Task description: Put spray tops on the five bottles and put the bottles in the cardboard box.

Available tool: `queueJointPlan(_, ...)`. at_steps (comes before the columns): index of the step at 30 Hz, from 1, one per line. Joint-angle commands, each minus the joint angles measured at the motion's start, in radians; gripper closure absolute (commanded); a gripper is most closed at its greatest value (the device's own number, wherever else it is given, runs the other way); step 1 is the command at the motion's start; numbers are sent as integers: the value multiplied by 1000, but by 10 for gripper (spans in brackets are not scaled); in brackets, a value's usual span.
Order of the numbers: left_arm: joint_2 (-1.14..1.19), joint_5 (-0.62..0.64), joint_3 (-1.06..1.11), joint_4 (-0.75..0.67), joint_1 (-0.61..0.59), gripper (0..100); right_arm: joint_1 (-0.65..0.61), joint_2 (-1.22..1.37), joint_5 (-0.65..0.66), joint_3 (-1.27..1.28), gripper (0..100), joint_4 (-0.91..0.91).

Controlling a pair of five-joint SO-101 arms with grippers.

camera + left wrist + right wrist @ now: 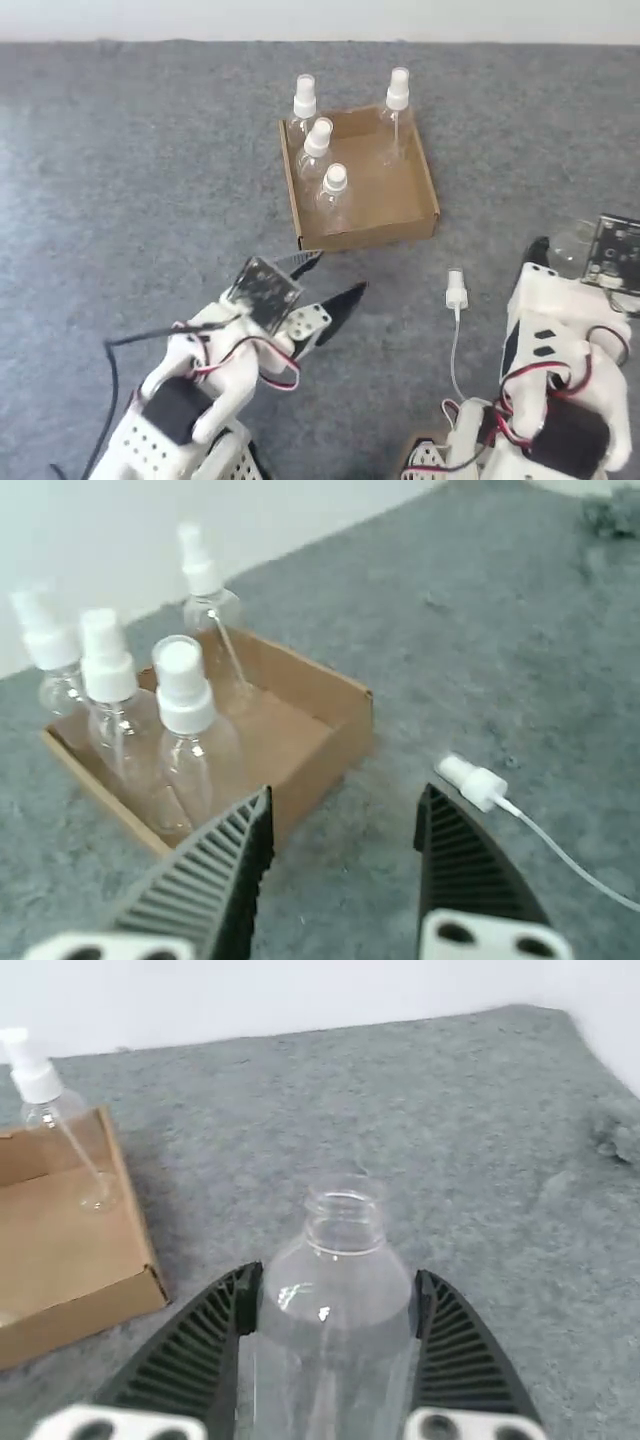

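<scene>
The cardboard box sits at the middle back of the grey mat and holds several clear bottles with white spray tops, standing upright. A loose spray top with its long tube lies on the mat between the arms, in front of the box's right corner. My left gripper hovers open just before the box's front wall, with nothing between its fingers; the loose spray top lies beyond one fingertip. My right gripper is shut on an uncapped clear bottle, held upright at the right side of the table.
Grey carpet-like mat covers the table, with a white wall along its far edge. From the right wrist, the box corner and one capped bottle sit off to the side. A black cable trails near the left arm's base.
</scene>
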Motion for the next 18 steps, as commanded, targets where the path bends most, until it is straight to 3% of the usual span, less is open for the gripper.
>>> queueJointPlan(1, 242, 37, -166, -15, 49, 782, 36, -16, -14, 15, 887, -59)
queueJointPlan(18, 971, 269, -424, -321, 230, 782, 145, -16, -55, 44, 887, -110)
